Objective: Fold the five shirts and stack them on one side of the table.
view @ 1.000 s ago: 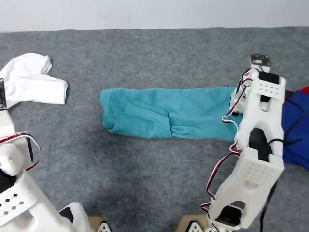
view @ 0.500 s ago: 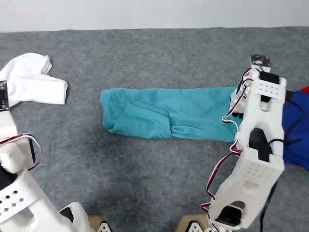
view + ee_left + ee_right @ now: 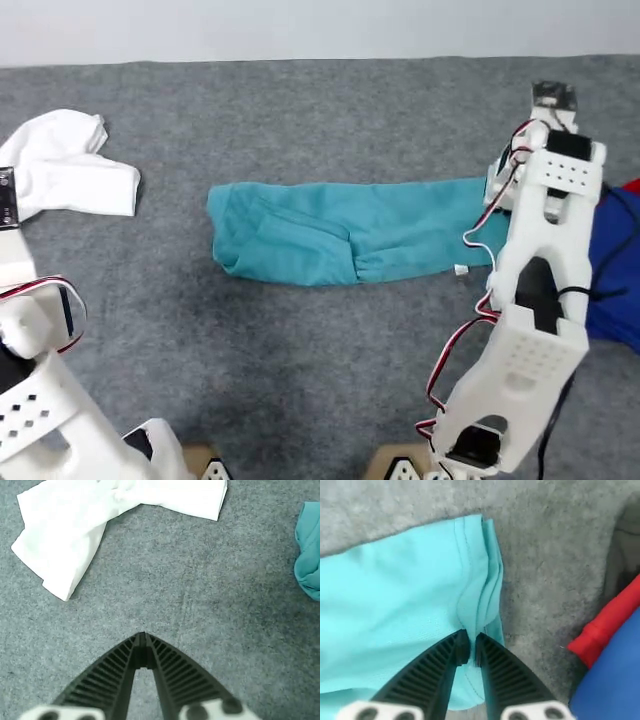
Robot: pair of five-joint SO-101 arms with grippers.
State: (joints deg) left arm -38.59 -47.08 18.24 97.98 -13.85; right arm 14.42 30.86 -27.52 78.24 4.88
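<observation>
A teal shirt [image 3: 340, 245], folded into a long strip, lies across the middle of the grey mat [image 3: 300, 110]. My right gripper [image 3: 470, 647] is shut on the folded edge of the teal shirt [image 3: 395, 580] at its right end. In the high view the right arm [image 3: 540, 260] stands over that end. A crumpled white shirt [image 3: 65, 165] lies at the far left. My left gripper [image 3: 145, 641] is shut and holds nothing. It hovers over bare mat, a little short of the white shirt [image 3: 90, 525].
A blue shirt [image 3: 612, 270] and a red one [image 3: 632, 186] lie at the right edge, partly under the right arm. In the right wrist view the red shirt [image 3: 607, 620] and the blue shirt [image 3: 615, 680] sit close beside the gripper. The teal shirt's end [image 3: 307, 555] appears in the left wrist view.
The right arm has shifted slightly away and to the right, drawing the teal shirt's right end with it; a small white tag now shows there. The left arm has barely moved.
</observation>
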